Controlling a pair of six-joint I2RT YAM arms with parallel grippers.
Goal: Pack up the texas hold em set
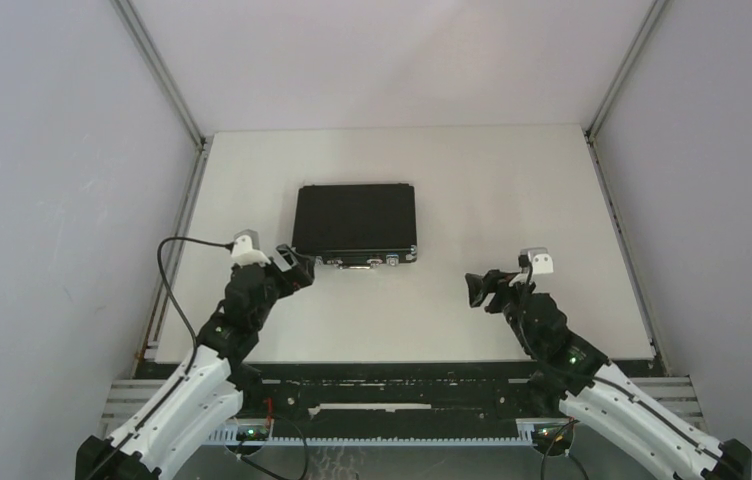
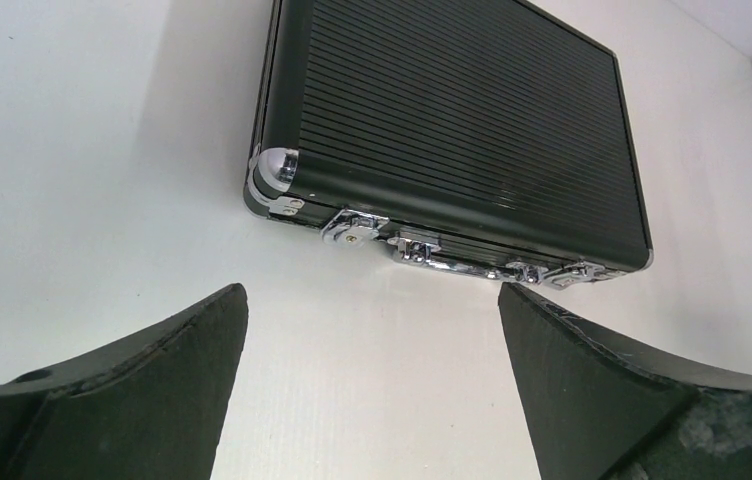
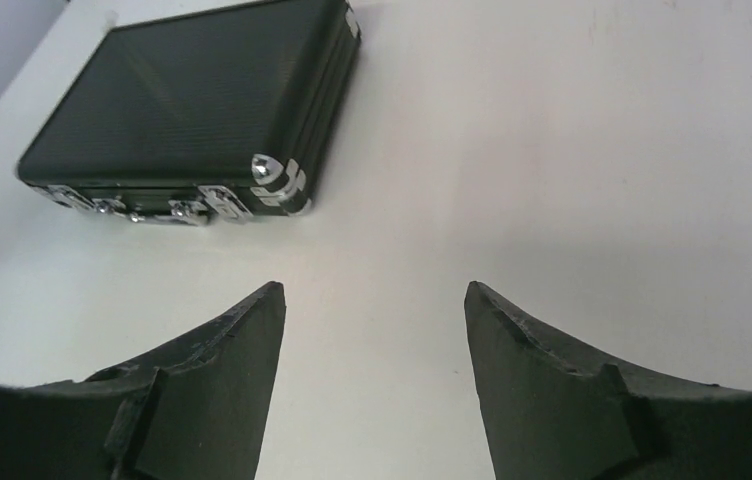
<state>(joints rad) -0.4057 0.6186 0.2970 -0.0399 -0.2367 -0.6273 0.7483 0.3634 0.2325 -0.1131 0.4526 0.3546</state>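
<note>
The small black silver-edged briefcase (image 1: 354,222) lies flat and closed on the white table, silver latches on its near side. It also shows in the left wrist view (image 2: 462,120) and the right wrist view (image 3: 192,105). My left gripper (image 1: 297,268) is open and empty, just off the case's near left corner. My right gripper (image 1: 477,290) is open and empty, well off the case's near right corner. The poker chips, card box, triangular token and round discs are out of view.
The white table (image 1: 512,200) is enclosed by grey walls with metal rails (image 1: 184,215) along its left and right edges. A black cable (image 1: 167,280) loops by the left arm.
</note>
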